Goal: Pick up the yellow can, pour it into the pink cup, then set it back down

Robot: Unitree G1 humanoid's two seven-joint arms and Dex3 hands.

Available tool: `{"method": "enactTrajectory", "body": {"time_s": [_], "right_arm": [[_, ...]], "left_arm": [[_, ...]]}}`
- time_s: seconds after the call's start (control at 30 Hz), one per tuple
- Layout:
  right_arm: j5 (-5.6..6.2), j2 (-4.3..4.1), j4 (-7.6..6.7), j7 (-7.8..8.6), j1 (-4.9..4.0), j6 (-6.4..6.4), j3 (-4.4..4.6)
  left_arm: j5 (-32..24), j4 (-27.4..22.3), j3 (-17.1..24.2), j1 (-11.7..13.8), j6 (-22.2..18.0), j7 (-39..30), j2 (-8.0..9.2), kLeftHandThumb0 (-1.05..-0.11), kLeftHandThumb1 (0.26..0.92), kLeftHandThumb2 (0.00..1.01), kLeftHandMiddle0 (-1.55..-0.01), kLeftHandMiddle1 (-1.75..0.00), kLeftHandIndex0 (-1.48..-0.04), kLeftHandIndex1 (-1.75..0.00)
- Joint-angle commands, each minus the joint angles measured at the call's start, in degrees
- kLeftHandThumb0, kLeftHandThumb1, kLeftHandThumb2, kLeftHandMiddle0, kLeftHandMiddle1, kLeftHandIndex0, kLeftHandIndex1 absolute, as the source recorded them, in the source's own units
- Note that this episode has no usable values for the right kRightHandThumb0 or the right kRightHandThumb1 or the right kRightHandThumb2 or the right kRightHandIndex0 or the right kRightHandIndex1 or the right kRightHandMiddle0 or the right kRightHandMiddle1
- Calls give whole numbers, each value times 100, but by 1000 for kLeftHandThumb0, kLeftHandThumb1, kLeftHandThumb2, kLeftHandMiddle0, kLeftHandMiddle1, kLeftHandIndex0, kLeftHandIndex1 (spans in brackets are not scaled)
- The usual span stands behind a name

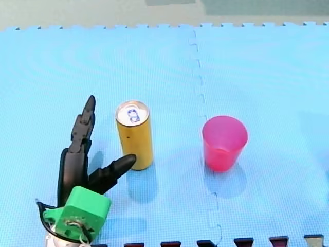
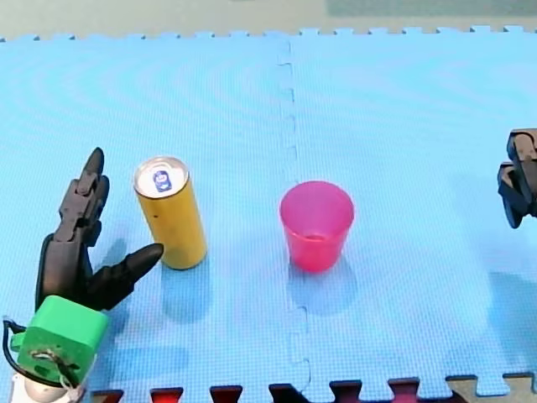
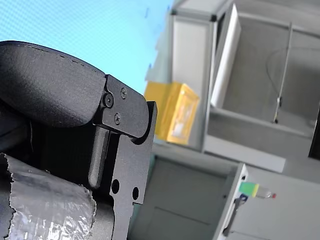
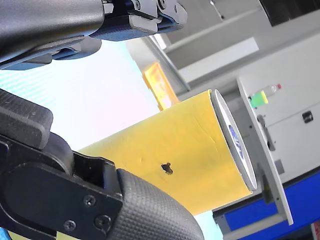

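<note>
My left robot hand sits just left of the yellow can, unclenched and gripping nothing, thumb tip near the can's base. The can stands upright. Right of it stands the pink cup. Far right of the can is my right robot hand; I cannot tell its state, open or closed.

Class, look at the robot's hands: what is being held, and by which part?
Nothing is held. The open left hand is beside the upright yellow can; the right hand is well to the pink cup's right.

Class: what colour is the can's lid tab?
Blue tab, silver lid; first head view shows it best.
</note>
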Motion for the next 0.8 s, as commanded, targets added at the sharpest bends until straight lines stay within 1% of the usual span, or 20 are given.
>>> {"method": "enactTrajectory", "body": {"time_s": [0.0,0.37,0.6,0.77], "right_arm": [[23,-34,21,23,1,21,-20],[30,-33,-6,63,19,-12,-29],[49,-41,2,89,1,15,-47],[49,-39,8,93,1,11,-49]], "left_arm": [[-34,-6,13,-15,24,-38,40,-1048,886,1,-201,-2,-169,-5],[-18,-43,0,11,149,-146,96,-1048,900,7,-200,-1,-171,-4],[-108,-74,37,16,189,-274,144,-1048,905,6,-190,0,-170,-2],[-140,-72,54,14,209,-337,172,-1048,901,3,-181,0,-168,-1]]}}
